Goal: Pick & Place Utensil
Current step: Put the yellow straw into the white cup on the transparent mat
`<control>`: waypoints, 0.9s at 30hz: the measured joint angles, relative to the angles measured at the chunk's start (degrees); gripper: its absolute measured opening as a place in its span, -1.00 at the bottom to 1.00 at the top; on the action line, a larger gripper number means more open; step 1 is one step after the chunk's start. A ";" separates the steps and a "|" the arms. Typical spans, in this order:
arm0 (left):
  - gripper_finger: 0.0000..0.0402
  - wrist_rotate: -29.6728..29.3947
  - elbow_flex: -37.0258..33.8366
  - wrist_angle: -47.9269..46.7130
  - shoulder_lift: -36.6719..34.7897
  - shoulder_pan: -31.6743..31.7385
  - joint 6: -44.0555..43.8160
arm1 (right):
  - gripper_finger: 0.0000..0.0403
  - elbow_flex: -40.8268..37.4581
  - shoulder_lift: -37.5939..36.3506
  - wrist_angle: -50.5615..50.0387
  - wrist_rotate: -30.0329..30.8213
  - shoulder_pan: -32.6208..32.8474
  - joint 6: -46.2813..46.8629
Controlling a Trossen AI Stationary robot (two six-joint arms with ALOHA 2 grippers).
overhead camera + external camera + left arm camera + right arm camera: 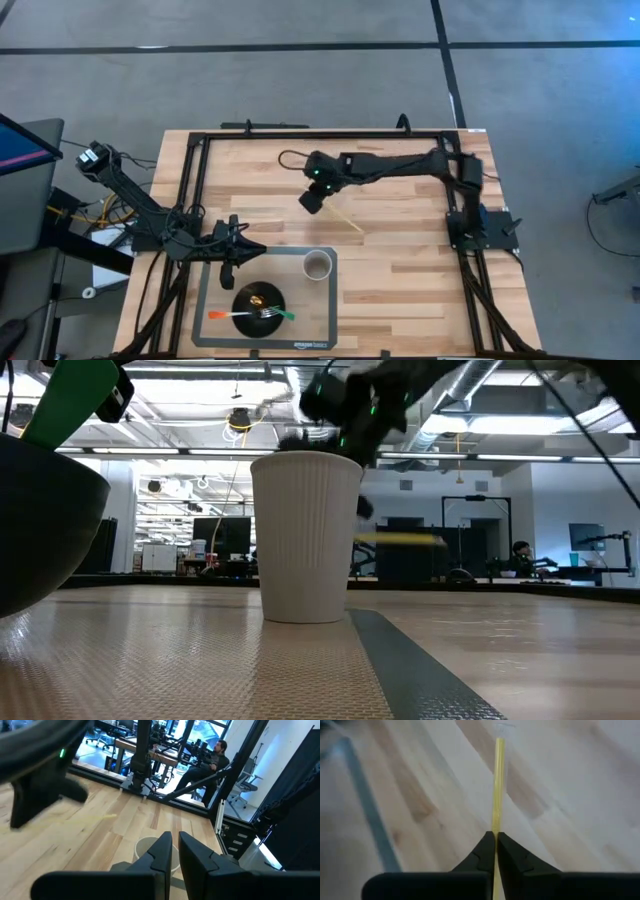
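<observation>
Right tool (495, 840) pinches a thin, straight yellow utensil (498, 785).

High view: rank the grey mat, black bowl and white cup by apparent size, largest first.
1. grey mat, by far the largest.
2. black bowl, sitting on the mat.
3. white cup, smallest; it stands taller and nearer the overhead camera, yet its rim is clearly narrower than the bowl.

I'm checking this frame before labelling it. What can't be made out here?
- Yellow utensil: its type; far tip blurred in the right wrist view, thin in the high view.
- Cup contents: hidden by its wall in the low view.
- Bowl: cut by the left edge.
</observation>
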 joint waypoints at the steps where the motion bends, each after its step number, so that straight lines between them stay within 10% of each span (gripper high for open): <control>1: -0.84 0.00 0.00 0.00 0.00 0.00 0.00 | -0.98 0.01 -1.63 0.00 0.34 0.78 -0.19; 14: -0.84 0.00 0.00 0.00 0.00 0.00 0.00 | -0.99 0.04 -18.83 15.35 14.49 24.13 -19.06; 27: -0.84 0.27 0.00 0.00 0.00 -0.04 -1.96 | -0.97 -0.01 -10.13 37.63 6.21 33.65 -33.01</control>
